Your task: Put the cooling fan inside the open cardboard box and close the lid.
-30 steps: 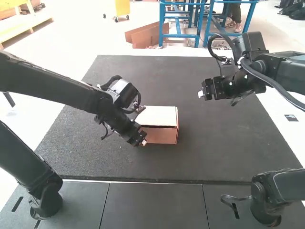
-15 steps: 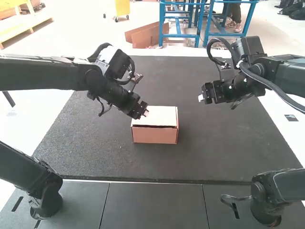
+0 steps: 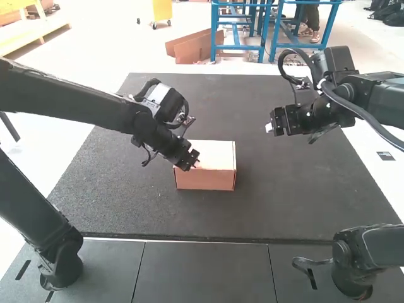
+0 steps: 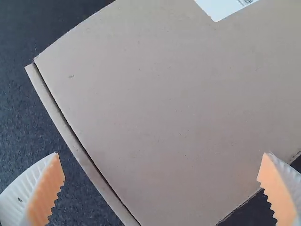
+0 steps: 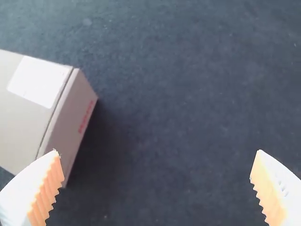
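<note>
A brown cardboard box (image 3: 211,165) sits with its lid down in the middle of the black mat (image 3: 284,189). The lid's flat top (image 4: 174,108) carries a white label (image 4: 225,7) at one corner. My left gripper (image 3: 188,160) hovers over the box's left end, open, its orange-padded fingertips (image 4: 44,188) spread narrower than the lid and holding nothing. My right gripper (image 3: 273,124) hangs above the mat to the right of the box, open and empty, with the box (image 5: 42,113) off to one side below it.
The mat's near edge (image 3: 240,238) borders dark table panels. The arm bases stand at the front left (image 3: 57,259) and front right (image 3: 360,265). Bare mat lies right of and behind the box.
The left gripper rose from the box's front left corner, swung up and back, then came down again onto the box's left end. The right gripper hardly moved.
</note>
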`<state>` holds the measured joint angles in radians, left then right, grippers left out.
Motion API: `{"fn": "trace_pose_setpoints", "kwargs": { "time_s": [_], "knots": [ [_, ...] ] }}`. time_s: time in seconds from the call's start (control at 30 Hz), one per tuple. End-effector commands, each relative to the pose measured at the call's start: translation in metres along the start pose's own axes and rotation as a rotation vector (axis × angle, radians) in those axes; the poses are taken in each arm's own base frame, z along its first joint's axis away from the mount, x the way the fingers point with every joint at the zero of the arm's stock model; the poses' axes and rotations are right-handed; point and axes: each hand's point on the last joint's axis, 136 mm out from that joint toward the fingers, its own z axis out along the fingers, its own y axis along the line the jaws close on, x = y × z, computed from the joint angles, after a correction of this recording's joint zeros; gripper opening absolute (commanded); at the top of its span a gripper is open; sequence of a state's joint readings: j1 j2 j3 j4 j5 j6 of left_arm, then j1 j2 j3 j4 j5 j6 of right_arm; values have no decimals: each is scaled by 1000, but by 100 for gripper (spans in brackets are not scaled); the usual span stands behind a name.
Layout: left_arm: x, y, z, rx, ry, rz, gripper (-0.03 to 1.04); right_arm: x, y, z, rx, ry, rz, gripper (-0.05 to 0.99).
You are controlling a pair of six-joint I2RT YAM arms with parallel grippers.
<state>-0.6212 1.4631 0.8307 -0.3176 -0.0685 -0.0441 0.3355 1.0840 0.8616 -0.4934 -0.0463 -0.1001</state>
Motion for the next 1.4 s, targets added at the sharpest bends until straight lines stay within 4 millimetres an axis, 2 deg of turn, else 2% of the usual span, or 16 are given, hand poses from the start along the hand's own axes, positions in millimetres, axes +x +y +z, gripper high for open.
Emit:
{"fn": "trace_pose_setpoints", "kwargs": {
  "time_s": [0.0,0.1,0.17,0.37,0.43,0.5,0.7,0.87,0.93,1.13,1.23,1.37],
  "knots": [
    [5,7,-1,-45,16,39,97,-9,-7,-9,21,-36,19,91],
    [7,8,-5,-46,31,41,97,-10,-7,-9,20,-39,18,91],
    [-4,12,-15,-53,-1,28,97,-10,-7,-9,21,-40,19,91],
    [-69,44,-73,-113,-263,-50,97,-17,-8,-11,24,-64,30,91],
    [-82,54,-90,-134,-334,-66,97,-20,-10,-11,27,-77,49,91],
    [-91,60,-104,-148,-393,-78,97,-28,-11,-15,31,-115,53,91],
    [-98,65,-134,-154,-545,-97,97,-50,-12,-35,32,-263,70,91],
    [-96,70,-165,-190,-717,-113,96,-62,-11,-61,45,-421,-6,91],
    [-91,69,-176,-195,-759,-110,96,-61,-11,-65,51,-451,-18,91],
    [-68,66,-192,-217,-827,-83,96,-48,-16,-75,98,-505,-49,91],
    [-58,71,-212,-268,-946,-94,96,-40,-16,-79,104,-532,-50,91],
    [-33,81,-229,-380,-1036,-50,96,-36,-16,-91,114,-604,-49,91]
  ]
}}
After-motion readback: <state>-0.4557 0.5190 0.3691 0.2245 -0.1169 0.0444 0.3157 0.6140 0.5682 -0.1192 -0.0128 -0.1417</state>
